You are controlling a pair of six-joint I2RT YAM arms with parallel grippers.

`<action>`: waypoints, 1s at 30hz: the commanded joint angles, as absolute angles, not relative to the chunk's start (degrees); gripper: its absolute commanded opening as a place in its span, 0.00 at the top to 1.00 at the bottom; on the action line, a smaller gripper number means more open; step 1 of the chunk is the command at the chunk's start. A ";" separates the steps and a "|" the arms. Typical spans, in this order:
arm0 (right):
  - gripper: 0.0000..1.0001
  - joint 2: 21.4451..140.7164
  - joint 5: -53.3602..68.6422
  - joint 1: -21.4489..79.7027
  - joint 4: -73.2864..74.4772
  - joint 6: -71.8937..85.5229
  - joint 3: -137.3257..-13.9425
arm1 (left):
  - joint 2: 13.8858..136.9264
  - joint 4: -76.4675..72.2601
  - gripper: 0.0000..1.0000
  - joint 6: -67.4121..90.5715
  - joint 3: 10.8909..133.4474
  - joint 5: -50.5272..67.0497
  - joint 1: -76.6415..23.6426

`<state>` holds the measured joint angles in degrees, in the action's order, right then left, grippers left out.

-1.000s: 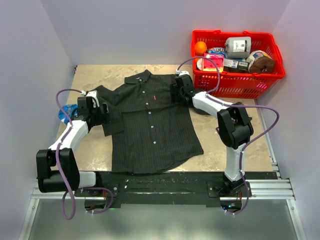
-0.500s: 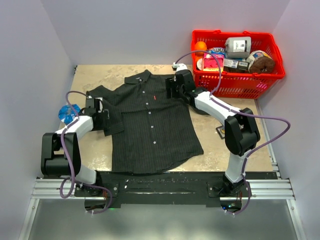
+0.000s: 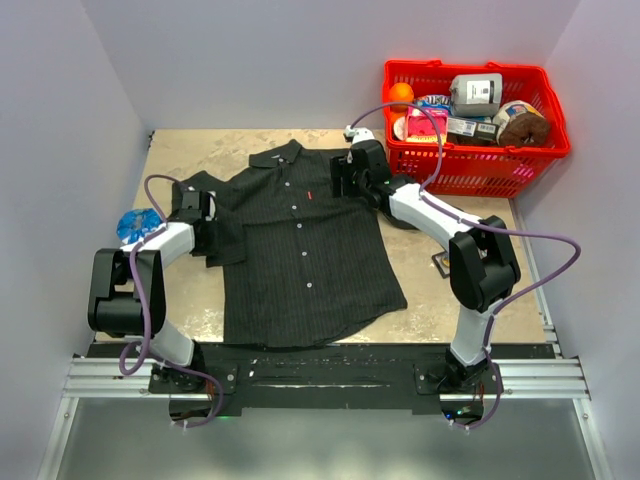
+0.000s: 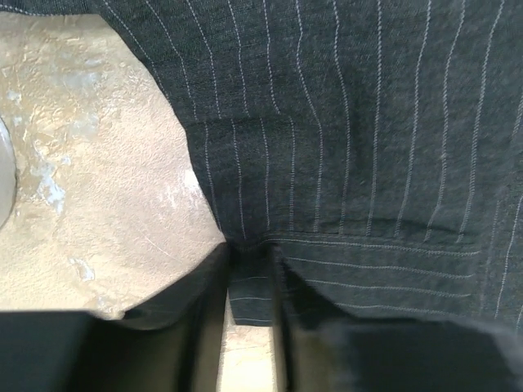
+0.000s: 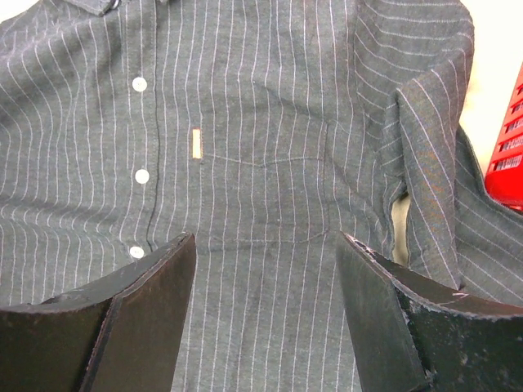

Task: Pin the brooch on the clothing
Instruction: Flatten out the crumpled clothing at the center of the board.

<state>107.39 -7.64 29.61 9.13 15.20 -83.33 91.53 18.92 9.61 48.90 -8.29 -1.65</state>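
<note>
The clothing [image 3: 300, 250], a dark pinstriped shirt, lies flat and face up in the middle of the table. My left gripper [image 3: 212, 222] is at the end of its left sleeve. In the left wrist view the left gripper [image 4: 249, 269] has its narrow jaws shut on a strip of the sleeve hem [image 4: 249, 294]. My right gripper [image 3: 340, 178] hovers over the other side of the chest. It stands open [image 5: 265, 241] above the pocket seam, close to the small tag [image 5: 195, 144]. No thing here is clearly the brooch.
A red basket [image 3: 470, 172] full of groceries stands at the back right, close behind the right arm. A shiny blue object [image 3: 135, 224] lies at the table's left edge beside the left arm. A small dark item [image 3: 440, 263] rests on the table right of the shirt.
My left gripper moved down onto the sleeve end and its jaws closed on the hem. The right gripper shifted slightly toward the collar early on, then stayed still and open.
</note>
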 commanded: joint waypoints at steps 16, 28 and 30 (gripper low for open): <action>0.28 102.48 -7.73 29.53 8.00 15.47 -82.44 | 79.20 13.90 1.00 12.65 46.41 -15.56 9.20; 0.28 101.08 -8.17 29.53 7.56 15.38 -81.56 | 68.56 9.49 1.00 14.15 44.73 -14.85 24.51; 0.28 101.16 -8.09 29.53 7.65 15.56 -81.74 | 68.99 9.32 1.00 14.24 45.17 -14.51 27.05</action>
<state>103.63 -7.94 29.61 9.19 15.35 -81.62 70.04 12.78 13.98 45.10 -12.84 23.24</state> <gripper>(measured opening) 0.720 0.019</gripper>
